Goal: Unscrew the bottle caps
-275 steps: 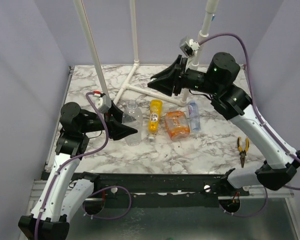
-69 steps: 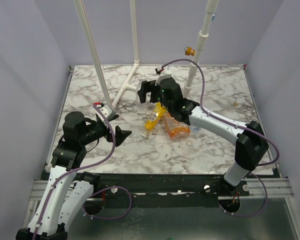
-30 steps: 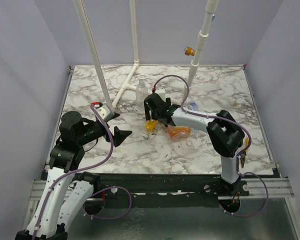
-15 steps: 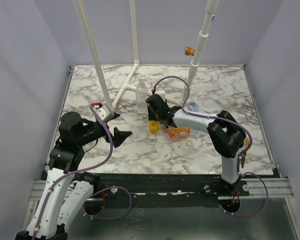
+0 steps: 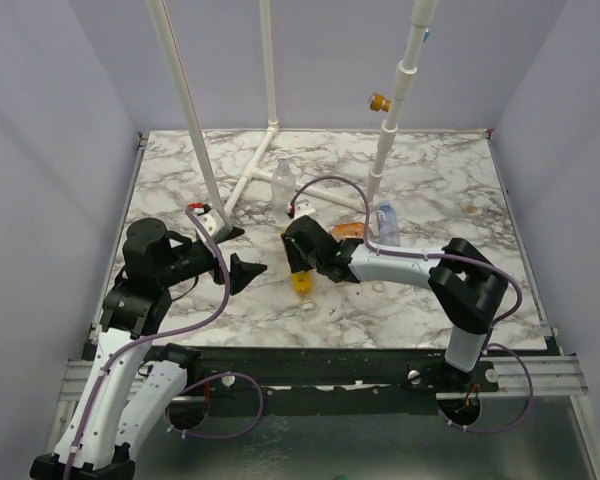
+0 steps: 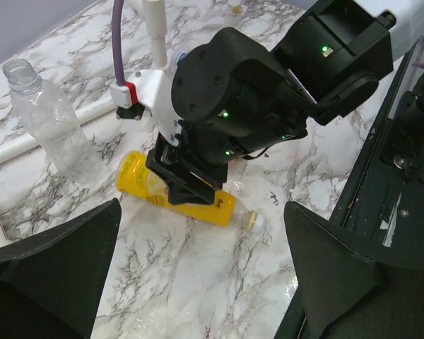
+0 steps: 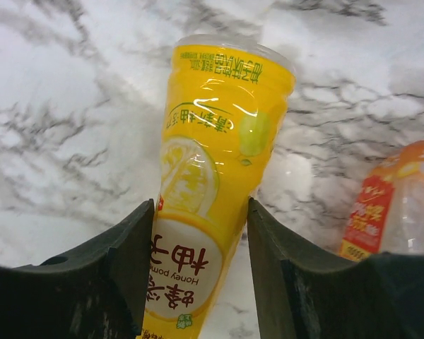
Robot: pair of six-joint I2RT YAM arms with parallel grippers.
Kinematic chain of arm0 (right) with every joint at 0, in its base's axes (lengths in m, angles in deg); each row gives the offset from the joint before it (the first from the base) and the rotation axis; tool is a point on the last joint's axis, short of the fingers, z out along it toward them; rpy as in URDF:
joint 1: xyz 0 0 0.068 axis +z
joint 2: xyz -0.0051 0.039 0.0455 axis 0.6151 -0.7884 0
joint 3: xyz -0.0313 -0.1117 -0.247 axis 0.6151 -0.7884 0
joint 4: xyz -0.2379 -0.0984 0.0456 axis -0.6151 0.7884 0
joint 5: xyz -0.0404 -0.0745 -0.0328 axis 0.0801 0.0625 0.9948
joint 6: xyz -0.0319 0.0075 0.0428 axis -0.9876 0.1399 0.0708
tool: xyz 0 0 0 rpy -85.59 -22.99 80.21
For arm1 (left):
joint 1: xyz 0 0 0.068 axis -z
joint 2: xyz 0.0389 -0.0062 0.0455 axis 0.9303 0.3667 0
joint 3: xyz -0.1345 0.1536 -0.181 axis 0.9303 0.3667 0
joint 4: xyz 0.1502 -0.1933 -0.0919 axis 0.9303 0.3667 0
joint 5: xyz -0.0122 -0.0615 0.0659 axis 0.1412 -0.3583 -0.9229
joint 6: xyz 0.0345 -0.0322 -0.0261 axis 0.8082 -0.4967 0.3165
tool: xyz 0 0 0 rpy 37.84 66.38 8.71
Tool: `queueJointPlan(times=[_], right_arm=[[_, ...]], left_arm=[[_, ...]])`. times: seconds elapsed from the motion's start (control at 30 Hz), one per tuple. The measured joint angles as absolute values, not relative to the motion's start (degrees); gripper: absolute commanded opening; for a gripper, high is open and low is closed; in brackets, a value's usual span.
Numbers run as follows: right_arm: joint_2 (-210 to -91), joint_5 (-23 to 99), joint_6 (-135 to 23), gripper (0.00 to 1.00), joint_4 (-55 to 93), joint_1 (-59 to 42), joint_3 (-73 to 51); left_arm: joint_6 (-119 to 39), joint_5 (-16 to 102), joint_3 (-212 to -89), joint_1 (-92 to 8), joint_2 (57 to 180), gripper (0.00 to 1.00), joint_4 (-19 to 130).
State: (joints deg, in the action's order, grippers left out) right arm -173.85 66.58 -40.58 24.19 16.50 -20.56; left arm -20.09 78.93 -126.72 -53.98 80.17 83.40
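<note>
Right wrist: jaws astride yellow btl (image 7: 212,176)

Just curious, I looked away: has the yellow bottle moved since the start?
Yes. The yellow bottle has slid toward the bottom of the overhead view, farther from the white pipe frame, gripped by the right gripper.

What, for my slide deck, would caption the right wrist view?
Right gripper closed on a slender yellow-orange plastic bottle lying on the marble table, a squat orange bottle alongside.

The yellow bottle (image 7: 212,141) has a whitish cap (image 6: 255,223); right claw (image 7: 201,212) black, table (image 5: 180,190) white with grey veins.
</note>
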Motion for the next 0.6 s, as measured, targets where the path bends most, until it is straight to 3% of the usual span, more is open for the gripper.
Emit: queueJointPlan(times=[0.13, 0.23, 0.33, 0.37, 0.6], right_arm=[[-172.43, 60.27, -42.18, 0.42, 21.91, 17.79, -22.79], [-171.55, 54.63, -43.82, 0.70, 20.08, 17.81, -24.43], [-170.81, 50.15, -45.26, 0.93, 18.48, 17.66, -25.98], [-170.61, 49.10, -45.74, 0.97, 18.26, 17.66, -26.52], [-166.92, 45.25, -46.26, 0.97, 18.04, 17.66, -31.18]], left_arm=[[-18.39, 79.68, -126.72, -53.98, 80.04, 0.99, 83.42], [-16.79, 80.25, -126.61, -53.98, 79.21, 0.99, 83.42], [-15.46, 80.57, -126.50, -53.98, 78.09, 0.99, 83.46], [-15.16, 80.66, -126.50, -53.98, 77.74, 0.99, 83.42], [-12.95, 80.99, -125.74, -53.98, 77.63, 0.99, 83.60]])
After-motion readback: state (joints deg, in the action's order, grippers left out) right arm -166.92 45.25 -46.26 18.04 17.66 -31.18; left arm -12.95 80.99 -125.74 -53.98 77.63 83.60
